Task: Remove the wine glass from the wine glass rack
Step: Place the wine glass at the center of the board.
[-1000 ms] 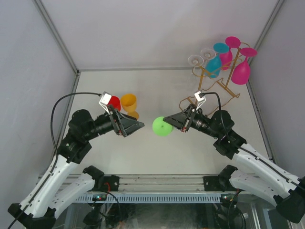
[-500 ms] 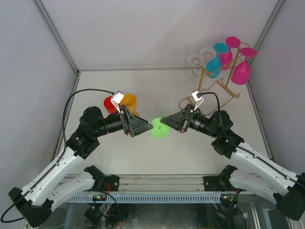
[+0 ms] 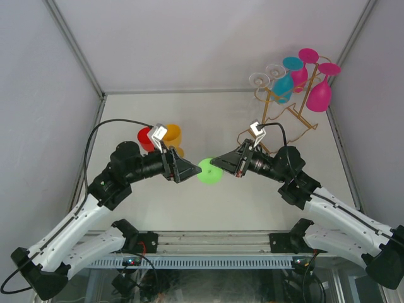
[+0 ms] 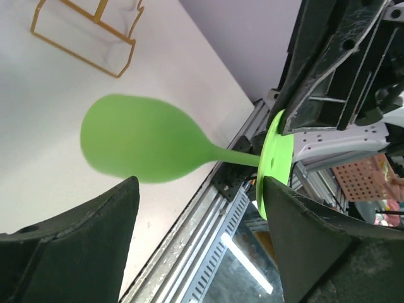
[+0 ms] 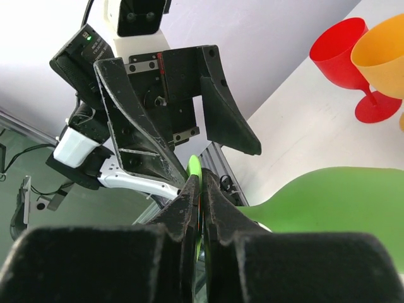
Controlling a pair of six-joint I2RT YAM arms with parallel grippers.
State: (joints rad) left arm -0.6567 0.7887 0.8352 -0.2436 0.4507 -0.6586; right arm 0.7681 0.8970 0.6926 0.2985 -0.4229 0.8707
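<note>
A white table (image 3: 189, 113) with grey walls around it and two robot arms reaching in from the near edge. The gold wire wine glass rack (image 3: 287, 104) stands in the far right corner. Hanging upside down from its loop arms are a teal glass (image 3: 283, 87), two pink glasses (image 3: 320, 95) (image 3: 299, 74) and two clear ones (image 3: 259, 79) (image 3: 275, 69).

The green wine glass (image 3: 209, 172) is off the rack. It is well apart from it, to the rack's left and nearer the arms, held in the air upside down. Its bowl points down and its foot points up.

The right gripper (image 3: 218, 163) comes in from the rack's side. Its wrist view shows it (image 5: 201, 196) clenched on the thin edge of the green foot disc.

The left gripper (image 3: 187, 169) meets the glass from the side away from the rack. In its wrist view the gripper (image 4: 199, 189) is spread wide, with the green bowl (image 4: 142, 148) and stem lying between the two fingers. No firm grip shows. The rack's rectangular base (image 4: 85, 35) sits beyond the bowl.

Further left of the rack than the green glass, a red glass (image 3: 146, 136) and an orange glass (image 3: 170, 134) stand upright just beside each other.
</note>
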